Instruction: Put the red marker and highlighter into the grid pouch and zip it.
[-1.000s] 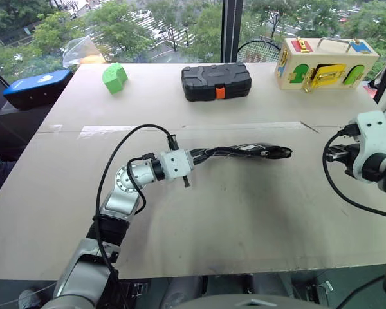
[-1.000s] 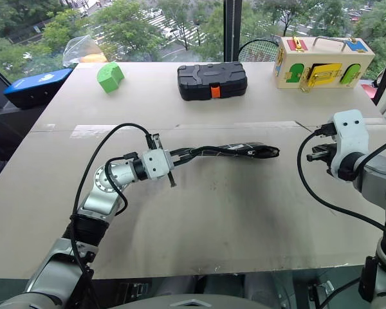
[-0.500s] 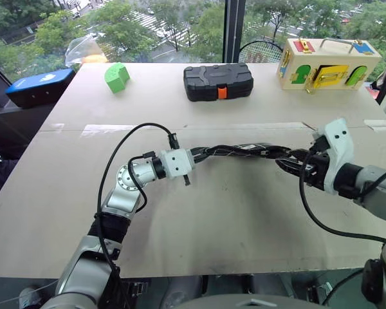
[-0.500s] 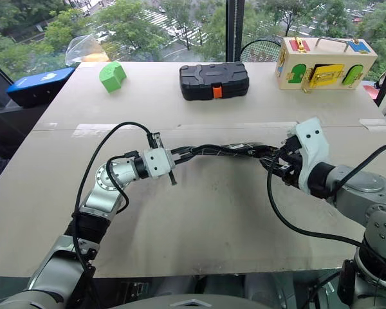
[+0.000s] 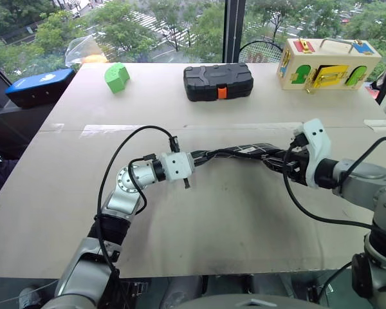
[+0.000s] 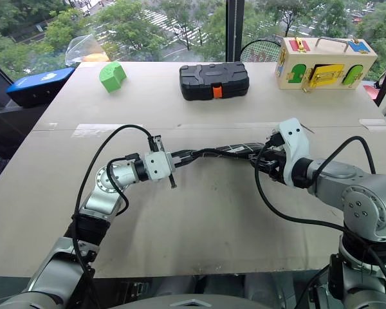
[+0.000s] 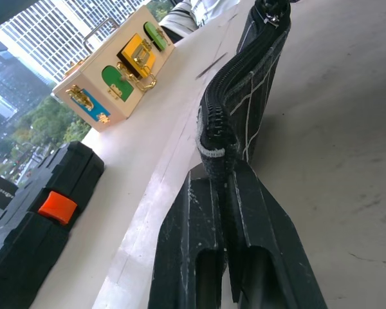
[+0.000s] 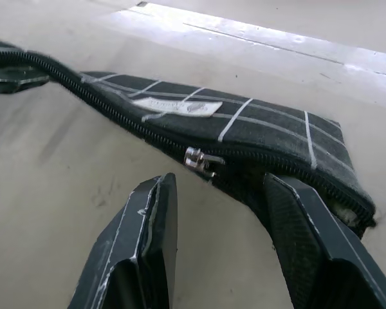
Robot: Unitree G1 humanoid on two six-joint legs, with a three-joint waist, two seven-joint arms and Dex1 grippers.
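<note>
two grippers work the grid pouch [image 8: 244, 132] near the middle of the table [image 5: 231, 219], held off the surface by the left one alone and reaching right toward the other. the left gripper [image 7: 226, 193] has its fingers pressed together on the pouch's left end, clamped right on the zipper edge, so that end is pinned. the right gripper [image 8: 235, 212] sits at the pouch's right end with its fingers apart, one on each side of the zipper line, and the small metal zipper pull [image 8: 198, 159] lies just beyond the fingertips, not yet pinched. the white label [image 8: 174, 106] faces up on the gridded fabric. neither the red marker nor the highlighter can be picked out, so i cannot tell whether they are inside; judging by the pouch being gripped by its left end, the zipping step looks to be the one in hand. the next move seems to call for the right gripper to ease forward a little, line its fingers up on the pull and pinch it, then drag it along the teeth while the left gripper keeps the fabric taut. the pull is small and lies flat, so a slightly off approach could catch fabric instead. far back on the table sit a green block [image 5: 116, 76], a black hard case [image 5: 217, 82] and a wooden latch box [image 5: 325, 63], all well apart from the work.
</note>
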